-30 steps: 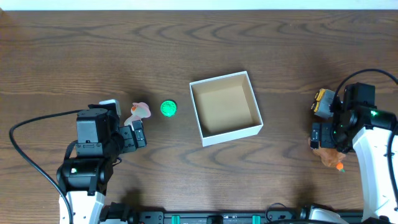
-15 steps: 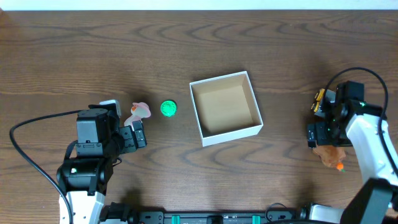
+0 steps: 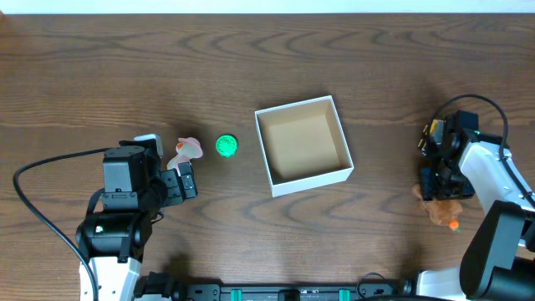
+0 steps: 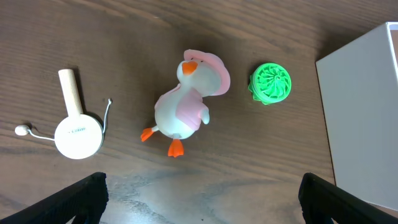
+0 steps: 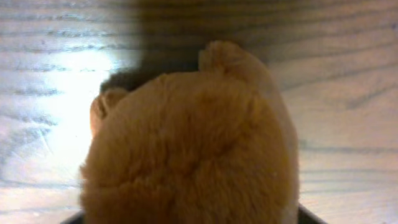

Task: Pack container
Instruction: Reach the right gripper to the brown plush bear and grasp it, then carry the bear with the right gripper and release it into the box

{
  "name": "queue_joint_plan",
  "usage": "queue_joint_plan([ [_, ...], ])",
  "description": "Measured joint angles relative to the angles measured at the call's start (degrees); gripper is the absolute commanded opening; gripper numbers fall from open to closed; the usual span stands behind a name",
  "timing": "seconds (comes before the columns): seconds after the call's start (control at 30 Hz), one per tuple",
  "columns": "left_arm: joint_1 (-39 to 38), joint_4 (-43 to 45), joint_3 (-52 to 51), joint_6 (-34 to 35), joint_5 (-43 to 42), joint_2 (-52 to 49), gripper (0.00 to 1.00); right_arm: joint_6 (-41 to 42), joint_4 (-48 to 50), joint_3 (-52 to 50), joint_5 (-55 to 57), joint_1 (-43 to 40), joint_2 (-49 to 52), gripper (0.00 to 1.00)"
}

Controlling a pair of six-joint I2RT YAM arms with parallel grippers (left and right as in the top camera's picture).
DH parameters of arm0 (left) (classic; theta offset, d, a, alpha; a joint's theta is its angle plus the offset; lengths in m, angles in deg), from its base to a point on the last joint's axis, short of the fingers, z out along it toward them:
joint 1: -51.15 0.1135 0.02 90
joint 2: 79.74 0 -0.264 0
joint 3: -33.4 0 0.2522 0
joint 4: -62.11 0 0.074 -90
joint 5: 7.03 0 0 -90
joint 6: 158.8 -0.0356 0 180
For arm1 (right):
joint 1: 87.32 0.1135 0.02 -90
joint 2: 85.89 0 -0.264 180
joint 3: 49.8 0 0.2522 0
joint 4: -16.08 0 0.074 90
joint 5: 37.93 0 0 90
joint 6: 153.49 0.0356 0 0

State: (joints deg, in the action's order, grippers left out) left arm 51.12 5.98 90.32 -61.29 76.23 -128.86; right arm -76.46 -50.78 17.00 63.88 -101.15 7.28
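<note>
The container point(image 3: 303, 144), a square white box with a tan inside, stands mid-table with nothing in it; its white wall point(image 4: 367, 112) fills the right edge of the left wrist view. My left gripper point(image 3: 185, 182) is open just in front of a white duck with a pink hat point(image 4: 183, 106), fingers wide apart point(image 4: 202, 199) and holding nothing. A green ribbed disc point(image 4: 270, 83) lies between duck and box. At the right edge, my right gripper point(image 3: 435, 188) is down over an orange plush toy point(image 3: 443, 209). The plush point(image 5: 193, 143) fills the space between its jaws point(image 5: 186, 218), which press its sides.
A round white tag with a wooden stick point(image 4: 78, 134) lies left of the duck. A yellow and black toy point(image 3: 431, 134) sits just behind the right gripper. The right arm's cable loops above it.
The right wrist swung in over the orange plush and its jaws closed from wide open onto it. The plush shifted slightly left. The left arm has not moved.
</note>
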Motion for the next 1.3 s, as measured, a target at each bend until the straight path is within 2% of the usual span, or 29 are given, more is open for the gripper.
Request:
queue_joint_plan([
  [0.07,0.0,-0.02,0.0,0.0,0.0,0.0,0.98,0.2,0.0,0.0,-0.28,-0.17,0.0,0.29],
  [0.17,0.0,-0.02,0.0,0.0,0.0,0.0,0.98,0.42,-0.31,0.31,-1.16,-0.2,0.0,0.28],
  [0.27,0.0,-0.02,0.0,0.0,-0.02,0.0,0.98,0.9,-1.79,1.92,-3.74,-0.11,0.22,0.17],
  [0.43,0.0,-0.04,0.0,0.0,-0.2,0.0,0.98,2.43,-8.72,10.45,-6.05,1.97,0.79,0.13],
  [0.53,-0.02,0.02,0.0,0.0,-0.2,0.0,0.98,4.59,-12.35,18.18,-6.49,5.73,0.85,0.08],
  [0.6,-0.02,0.11,0.0,0.0,-0.2,0.0,0.98,6.56,-13.88,22.84,-6.86,8.81,0.85,0.09],
  [0.77,-0.02,0.13,0.02,0.0,-0.22,0.0,0.98,13.64,-12.39,32.76,-8.5,19.41,0.85,0.02],
  [1.03,-0.02,0.13,0.02,0.0,-0.2,0.0,0.98,28.22,-1.84,35.89,-10.54,35.32,1.05,0.05],
  [1.2,-0.02,0.13,0.02,0.0,-0.22,0.0,0.98,39.06,-1.49,35.89,-8.98,41.16,3.82,0.07],
  [1.3,-0.02,0.11,0.02,0.0,-0.22,0.0,0.98,42.71,-2.29,35.89,-8.09,42.53,7.48,0.11],
])
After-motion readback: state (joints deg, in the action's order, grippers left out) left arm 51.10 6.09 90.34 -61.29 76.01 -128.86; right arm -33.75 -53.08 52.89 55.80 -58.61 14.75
